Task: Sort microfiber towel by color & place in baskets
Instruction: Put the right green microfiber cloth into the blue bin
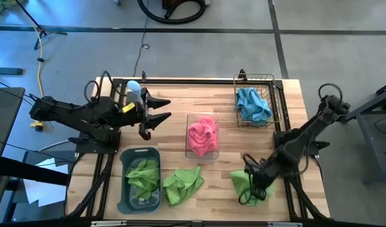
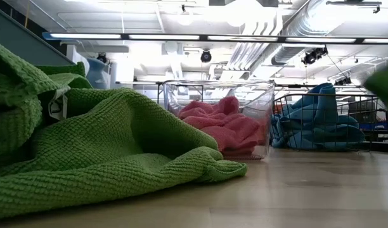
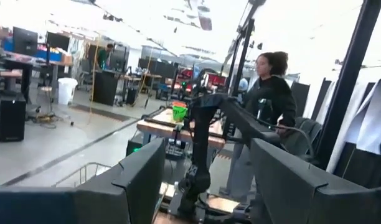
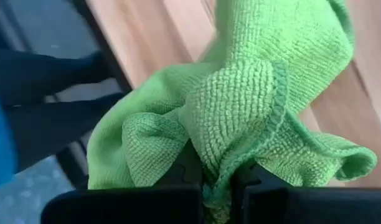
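A lime green towel (image 1: 245, 186) bunches at my right gripper (image 1: 250, 181) near the table's near right corner, and that gripper is shut on it. A second green towel (image 1: 182, 183) lies rumpled on the table beside the dark grey tub (image 1: 123, 189), which holds more green towels (image 1: 144, 174). Pink towels (image 1: 202, 136) fill the clear bin (image 1: 216, 154). Blue towels (image 1: 251, 104) sit in the wire basket (image 1: 276, 94). My left gripper (image 1: 156, 108) hangs open above the table's far left part, touching nothing. My right gripper (image 4: 218, 182) pinches a bunched fold of the green towel (image 4: 223, 163) between its two fingers, several layers thick, with a hemmed edge (image 4: 274, 118) running into the hold. The arm slants down from the table's right side. In the low view the towel's visible part (image 2: 384, 82) hangs above the table.
A pale blue bottle (image 1: 134, 88) stands at the far left, close to the left arm. Bare wood lies between the clear bin and the held towel. A person (image 3: 271, 93) stands beyond the table in the left wrist view.
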Available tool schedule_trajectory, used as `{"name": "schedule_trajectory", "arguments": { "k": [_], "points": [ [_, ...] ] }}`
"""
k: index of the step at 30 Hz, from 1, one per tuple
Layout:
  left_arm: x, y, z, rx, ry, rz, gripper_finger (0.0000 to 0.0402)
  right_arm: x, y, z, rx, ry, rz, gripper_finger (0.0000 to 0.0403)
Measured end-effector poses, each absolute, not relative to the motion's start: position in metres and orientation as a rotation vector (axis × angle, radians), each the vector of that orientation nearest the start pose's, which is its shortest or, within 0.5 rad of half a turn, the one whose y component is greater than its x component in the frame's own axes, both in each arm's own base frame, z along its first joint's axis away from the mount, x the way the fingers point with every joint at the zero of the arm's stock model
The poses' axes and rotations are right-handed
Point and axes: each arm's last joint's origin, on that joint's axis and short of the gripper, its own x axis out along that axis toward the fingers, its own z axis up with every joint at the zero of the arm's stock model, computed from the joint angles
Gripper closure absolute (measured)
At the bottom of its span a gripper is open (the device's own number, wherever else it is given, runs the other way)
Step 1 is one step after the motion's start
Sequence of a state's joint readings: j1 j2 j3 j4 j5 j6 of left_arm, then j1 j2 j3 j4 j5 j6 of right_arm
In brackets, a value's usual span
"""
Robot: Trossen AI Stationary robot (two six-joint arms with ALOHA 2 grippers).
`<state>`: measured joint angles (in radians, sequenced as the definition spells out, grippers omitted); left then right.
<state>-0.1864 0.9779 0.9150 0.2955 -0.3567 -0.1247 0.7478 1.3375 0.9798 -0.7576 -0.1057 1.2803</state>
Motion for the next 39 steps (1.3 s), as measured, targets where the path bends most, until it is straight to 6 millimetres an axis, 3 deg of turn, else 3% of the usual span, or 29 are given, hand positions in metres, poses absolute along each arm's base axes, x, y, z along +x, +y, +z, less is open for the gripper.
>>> {"name": "schedule_trajectory", "arguments": {
  "k": [4,12,20,27,31,39],
  "points": [
    [0.206,-0.029,0.393,-0.186,-0.257,0.143,0.0177,0.199,0.152,0.264,0.727,1.188,0.087,0.0400],
    [0.207,-0.029,0.392,-0.184,-0.248,0.143,0.0177,0.251,0.126,0.298,0.621,0.679,0.397,0.0401],
    [0.206,-0.029,0.394,-0.190,-0.275,0.137,0.0177,0.275,0.076,0.366,0.337,0.365,0.338,0.0402],
    [0.206,-0.029,0.395,-0.167,-0.285,0.138,0.0177,0.273,0.040,0.425,0.100,0.177,0.171,0.0402],
    [0.206,-0.029,0.395,-0.135,-0.275,0.144,0.0177,0.270,0.033,0.438,0.031,0.156,0.125,0.0401],
    [0.208,-0.029,0.388,-0.104,-0.210,0.162,0.0177,0.263,0.033,0.429,0.019,0.205,0.124,0.0400]
  ]
}}
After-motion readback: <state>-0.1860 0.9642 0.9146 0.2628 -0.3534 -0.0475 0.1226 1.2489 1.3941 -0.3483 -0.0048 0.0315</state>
